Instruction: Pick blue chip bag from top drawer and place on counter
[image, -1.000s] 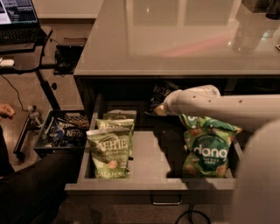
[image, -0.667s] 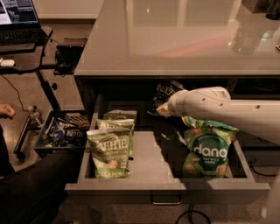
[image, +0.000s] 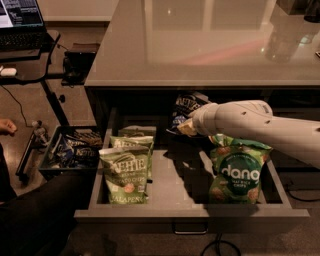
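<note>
The blue chip bag (image: 186, 107) is dark navy with white lettering and stands tilted at the back of the open top drawer (image: 190, 215), just under the edge of the counter (image: 200, 45). My gripper (image: 184, 128) comes in from the right on a white arm and is shut on the bag's lower edge. The bag's bottom is hidden behind the gripper.
In the drawer, three light green Kettle jalapeno bags (image: 125, 172) stand on the left and a green Dang bag (image: 239, 170) on the right, under my arm. A grey crate of dark snack bags (image: 72, 150) sits on the floor at the left. A black desk with a laptop (image: 20, 20) is at the far left.
The arm has drawn back to the right and out of the near foreground. The gripper stays at the blue bag, which shows a little more.
</note>
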